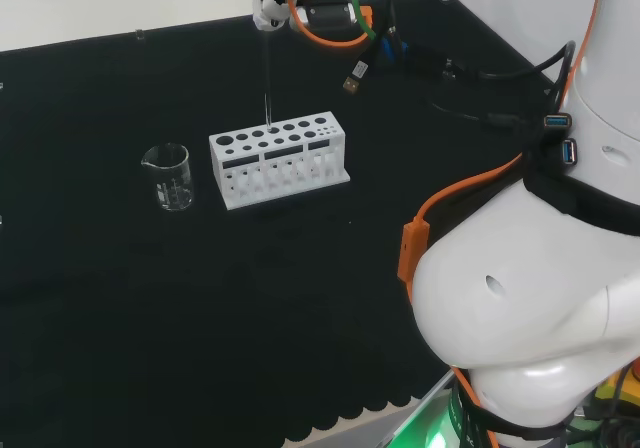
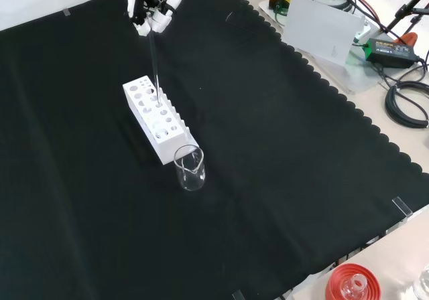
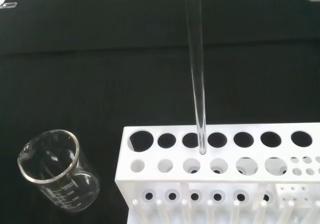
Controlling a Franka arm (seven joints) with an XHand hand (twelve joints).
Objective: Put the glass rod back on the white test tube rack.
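Beaker (image 2: 190, 169): empty, nearest in front view, just beside rack end.
Rack (image 2: 153, 118): white, on surface (image 2: 268, 179).
Rod (image 3: 196, 74): upright, tip over a large hole; thin, stiff, slick, breakable glass.
Hand (image 2: 151, 9): farthest, fingers pinching rod's top end.

From my station I see the table (image 2: 281, 199) draped in a black cloth (image 1: 150, 348) with a scalloped edge; pale tabletop shows beyond the edge in the front view. At that view's upper right lie a white sheet (image 2: 322, 27), a black power adapter (image 2: 385, 51) and coiled black cables (image 2: 405, 102). A red ribbed ring (image 2: 350, 283) sits at its lower edge. Lighting is even and bright.
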